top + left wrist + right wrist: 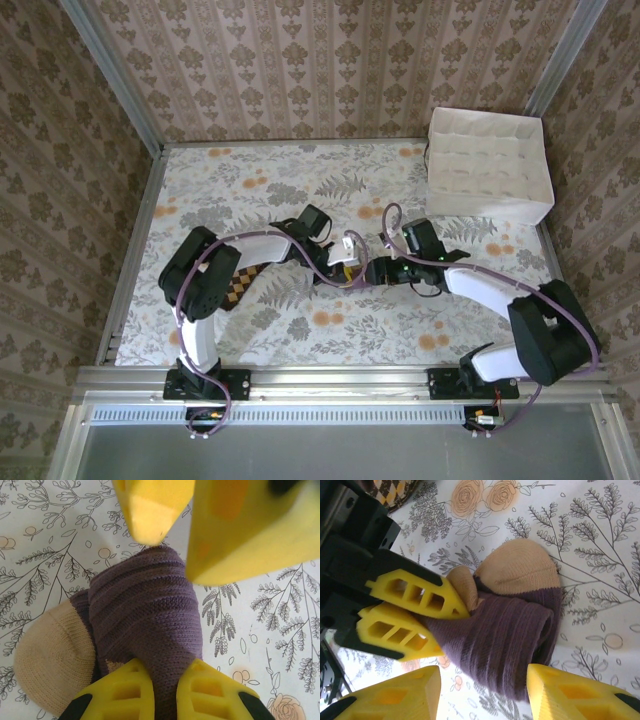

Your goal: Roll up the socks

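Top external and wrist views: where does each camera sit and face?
Top external: above and behind, looking down at the table; both arms show.
Left wrist: on its arm, looking down at the purple sock pinched by the left end effector.
Right wrist: on its arm, looking past the open right end effector at the sock.
Shared by the wrist views: the sock, both end effectors.

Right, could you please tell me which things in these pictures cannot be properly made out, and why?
Purple sock: top view, mostly hidden where the wrists meet.
Brown checked sock: top view, partly under the left arm; right wrist view, cut off by the top edge.
Fingers of the right gripper: left wrist view, blurred and cut by the top edge.
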{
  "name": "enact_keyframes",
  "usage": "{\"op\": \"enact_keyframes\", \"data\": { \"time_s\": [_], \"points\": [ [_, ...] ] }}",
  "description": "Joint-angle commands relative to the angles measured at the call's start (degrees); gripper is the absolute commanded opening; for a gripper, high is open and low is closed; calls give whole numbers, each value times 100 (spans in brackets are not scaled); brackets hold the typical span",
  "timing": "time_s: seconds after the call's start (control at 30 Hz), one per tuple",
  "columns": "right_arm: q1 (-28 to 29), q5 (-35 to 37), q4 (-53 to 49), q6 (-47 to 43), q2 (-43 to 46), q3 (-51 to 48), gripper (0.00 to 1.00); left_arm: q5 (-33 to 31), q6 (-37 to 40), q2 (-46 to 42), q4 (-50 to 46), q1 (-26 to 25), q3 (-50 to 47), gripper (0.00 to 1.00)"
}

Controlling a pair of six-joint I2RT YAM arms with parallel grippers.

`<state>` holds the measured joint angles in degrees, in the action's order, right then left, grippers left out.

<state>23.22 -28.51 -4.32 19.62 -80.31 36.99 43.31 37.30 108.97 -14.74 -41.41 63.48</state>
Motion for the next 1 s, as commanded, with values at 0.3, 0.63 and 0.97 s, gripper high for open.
{"op": "enact_keyframes", "data": {
  "time_s": [0.3,0.63,0.97],
  "points": [
    [174,-81,285,-23,-1324,525,45,173,-258,449,-830,109,-144,0],
    [191,315,-512,367,-2271,845,14,-830,-340,-150,-80,-74,-709,24],
    [191,608,-929,377,-2356,834,10,-2365,-276,-1620,1304,-519,-1680,44]
  ]
}}
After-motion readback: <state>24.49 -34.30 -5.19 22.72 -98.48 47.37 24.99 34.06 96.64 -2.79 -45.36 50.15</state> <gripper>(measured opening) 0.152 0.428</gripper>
